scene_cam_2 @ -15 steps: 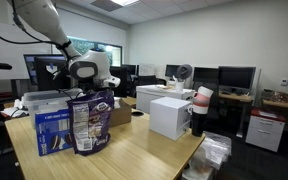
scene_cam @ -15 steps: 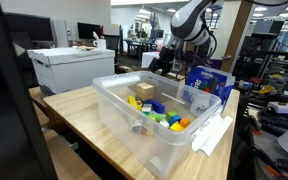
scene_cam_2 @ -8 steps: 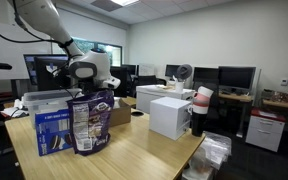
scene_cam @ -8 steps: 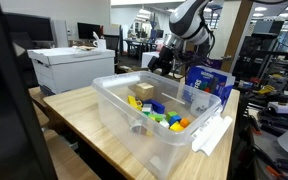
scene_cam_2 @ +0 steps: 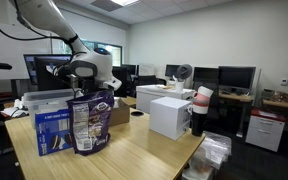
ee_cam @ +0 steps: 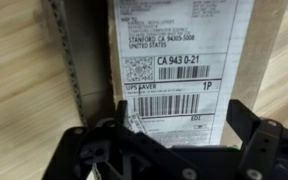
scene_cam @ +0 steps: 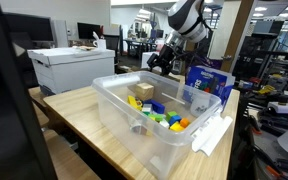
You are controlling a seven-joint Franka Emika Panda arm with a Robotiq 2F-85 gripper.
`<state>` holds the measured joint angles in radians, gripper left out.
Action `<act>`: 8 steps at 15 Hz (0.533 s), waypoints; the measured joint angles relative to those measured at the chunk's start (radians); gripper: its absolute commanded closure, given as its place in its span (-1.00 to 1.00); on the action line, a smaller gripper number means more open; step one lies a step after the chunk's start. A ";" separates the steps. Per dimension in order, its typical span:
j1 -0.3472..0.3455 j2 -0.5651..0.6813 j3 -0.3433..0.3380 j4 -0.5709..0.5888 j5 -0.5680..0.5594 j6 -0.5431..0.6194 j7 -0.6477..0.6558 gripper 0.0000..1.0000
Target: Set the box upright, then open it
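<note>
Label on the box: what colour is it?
The label is white with black print and barcodes; wrist view shows it best.

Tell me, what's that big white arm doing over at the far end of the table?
A robot arm is reaching down over a cardboard box that lies on the wooden table with its shipping label facing up. In the wrist view its jaws hang open just above the box, gripping nothing. A clear bin of colourful toys sits nearby on the same table, untouched.

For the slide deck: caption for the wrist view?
Open hand poised over the box, shipping label facing the camera.
</note>
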<state>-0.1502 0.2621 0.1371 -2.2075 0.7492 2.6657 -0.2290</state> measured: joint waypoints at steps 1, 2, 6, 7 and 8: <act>-0.003 0.000 0.001 0.005 0.039 -0.015 -0.017 -1.00; -0.004 -0.001 0.000 0.008 0.076 -0.031 -0.034 -1.00; -0.005 -0.002 -0.012 0.020 0.186 -0.086 -0.085 -1.00; -0.005 -0.002 -0.017 0.022 0.207 -0.099 -0.093 -1.00; -0.004 -0.002 -0.022 0.024 0.221 -0.109 -0.097 -1.00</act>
<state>-0.1545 0.2603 0.1147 -2.1833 0.9698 2.5569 -0.3258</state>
